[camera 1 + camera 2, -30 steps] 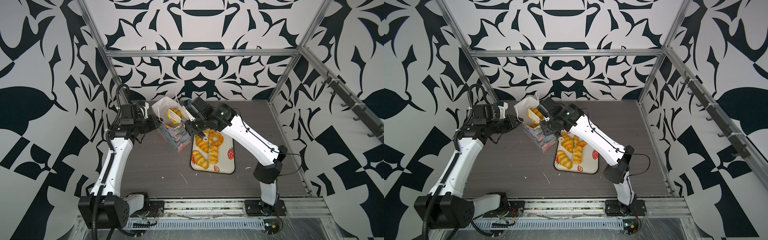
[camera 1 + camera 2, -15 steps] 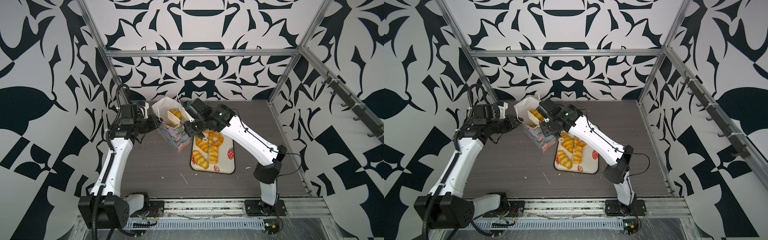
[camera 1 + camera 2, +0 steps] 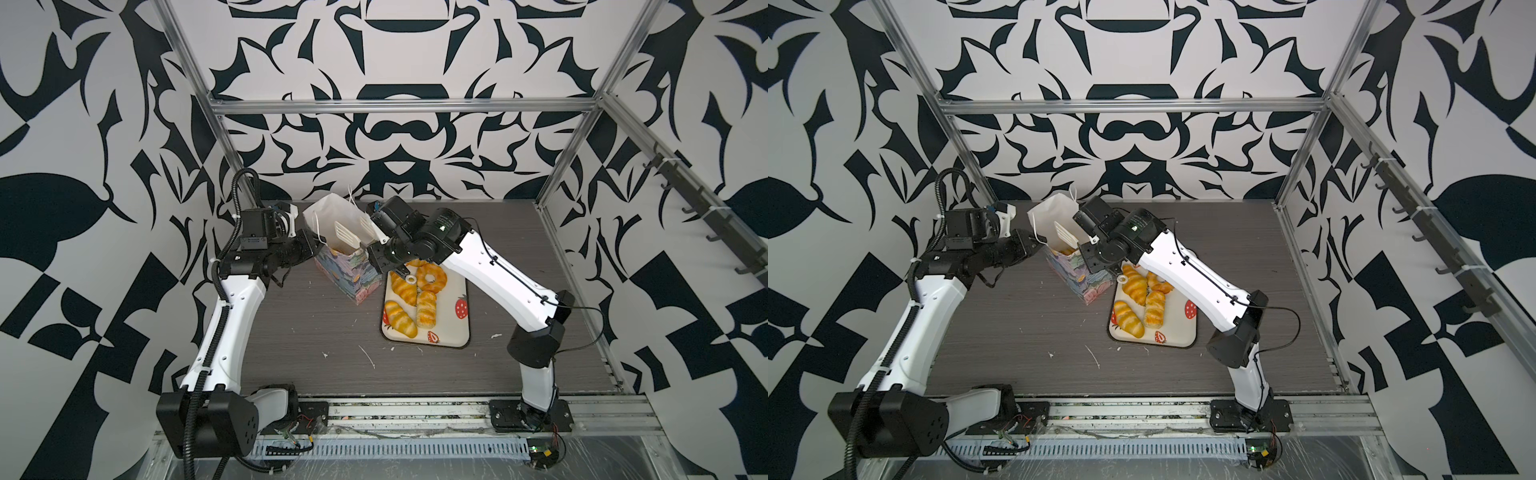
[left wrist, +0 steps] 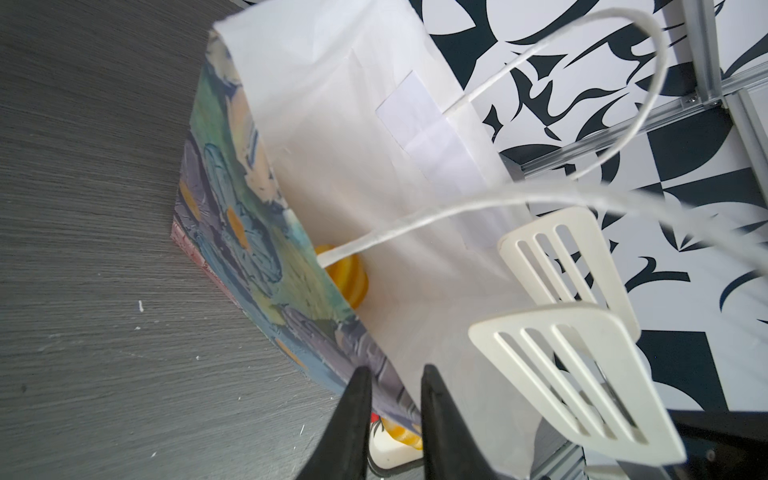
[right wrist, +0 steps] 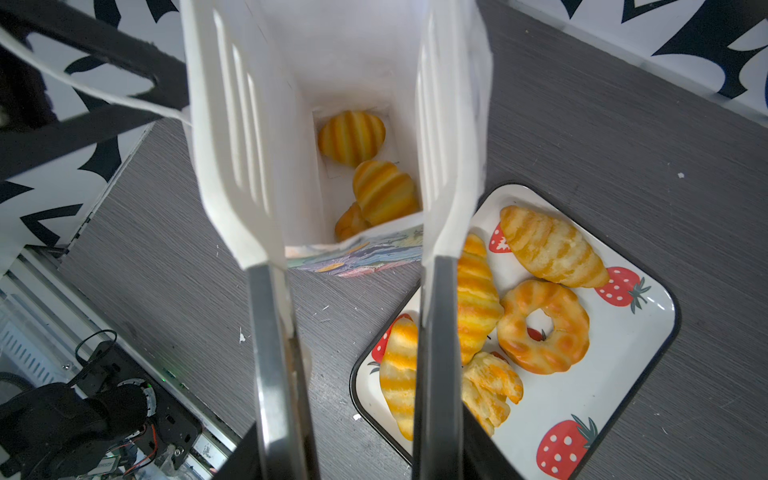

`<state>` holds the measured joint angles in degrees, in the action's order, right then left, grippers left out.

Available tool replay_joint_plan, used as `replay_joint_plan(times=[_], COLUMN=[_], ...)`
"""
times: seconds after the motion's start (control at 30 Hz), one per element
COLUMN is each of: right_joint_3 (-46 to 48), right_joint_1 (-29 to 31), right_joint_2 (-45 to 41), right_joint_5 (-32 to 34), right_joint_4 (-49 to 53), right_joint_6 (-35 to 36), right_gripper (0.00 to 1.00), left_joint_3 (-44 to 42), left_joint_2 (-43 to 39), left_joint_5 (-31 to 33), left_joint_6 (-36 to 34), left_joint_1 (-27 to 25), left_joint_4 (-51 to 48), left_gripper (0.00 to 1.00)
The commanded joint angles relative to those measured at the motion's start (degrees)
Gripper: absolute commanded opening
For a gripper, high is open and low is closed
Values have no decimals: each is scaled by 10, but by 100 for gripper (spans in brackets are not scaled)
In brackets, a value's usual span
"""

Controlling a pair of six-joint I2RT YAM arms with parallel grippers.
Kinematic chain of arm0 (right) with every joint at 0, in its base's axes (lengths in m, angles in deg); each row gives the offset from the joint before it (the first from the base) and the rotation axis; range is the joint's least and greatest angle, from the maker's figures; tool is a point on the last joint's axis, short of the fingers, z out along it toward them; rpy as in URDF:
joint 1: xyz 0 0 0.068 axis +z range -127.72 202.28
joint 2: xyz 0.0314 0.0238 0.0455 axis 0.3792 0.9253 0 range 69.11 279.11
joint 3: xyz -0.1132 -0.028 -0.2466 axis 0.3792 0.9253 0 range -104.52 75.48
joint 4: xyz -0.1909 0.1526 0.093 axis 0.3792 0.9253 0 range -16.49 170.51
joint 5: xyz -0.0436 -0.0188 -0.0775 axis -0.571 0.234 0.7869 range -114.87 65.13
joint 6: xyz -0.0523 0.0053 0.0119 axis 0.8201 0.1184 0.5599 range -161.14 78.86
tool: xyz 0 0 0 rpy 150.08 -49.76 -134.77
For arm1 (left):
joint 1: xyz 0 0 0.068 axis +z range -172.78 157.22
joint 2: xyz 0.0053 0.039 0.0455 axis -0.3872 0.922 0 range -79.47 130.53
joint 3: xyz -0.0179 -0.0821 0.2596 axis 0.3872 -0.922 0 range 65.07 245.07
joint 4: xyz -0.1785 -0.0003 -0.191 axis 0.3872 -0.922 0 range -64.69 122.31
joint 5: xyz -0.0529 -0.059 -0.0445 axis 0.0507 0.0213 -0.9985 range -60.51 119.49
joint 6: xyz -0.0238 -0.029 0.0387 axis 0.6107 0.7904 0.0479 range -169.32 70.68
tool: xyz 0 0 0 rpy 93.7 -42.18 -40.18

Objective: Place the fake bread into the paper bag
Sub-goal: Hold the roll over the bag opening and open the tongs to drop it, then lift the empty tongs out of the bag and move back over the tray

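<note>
Tabletop: paper bag [image 5: 361,50] (bread [image 5: 351,137] inside).

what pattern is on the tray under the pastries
Cream tray with a dark rim, printed with red strawberries; the right wrist view shows it best.

Bright, even overhead light with only soft, faint shadows in both top views, whose frame rails bow outward toward the edges. In the left wrist view the near cord handle [image 4: 602,203] is blurred; the white bag interior [image 5: 353,54] looks nearly overexposed

Paper bag [image 3: 347,270] left of tray [image 3: 457,328]; perhaps three breads [image 5: 351,137] in bag.
</note>
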<state>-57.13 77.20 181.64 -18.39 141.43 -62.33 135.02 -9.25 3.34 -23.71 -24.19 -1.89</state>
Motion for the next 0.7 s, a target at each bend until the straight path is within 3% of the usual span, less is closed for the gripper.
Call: replay_joint_plan(times=[0.0, 0.67], right_joint_3=[-27, -11], right_joint_1=[2, 3], right_joint_2=[-39, -87], right_joint_5=[13, 64], right_joint_4=[-10, 7], right_joint_6=[4, 13], right_gripper=[55, 55], left_joint_3=[5, 5], left_joint_2=[-11, -14], left_joint_5=[-2, -1], left_joint_6=[-5, -5], left_joint_1=[-2, -2], left_joint_4=[-13, -15], left_gripper=[25, 25])
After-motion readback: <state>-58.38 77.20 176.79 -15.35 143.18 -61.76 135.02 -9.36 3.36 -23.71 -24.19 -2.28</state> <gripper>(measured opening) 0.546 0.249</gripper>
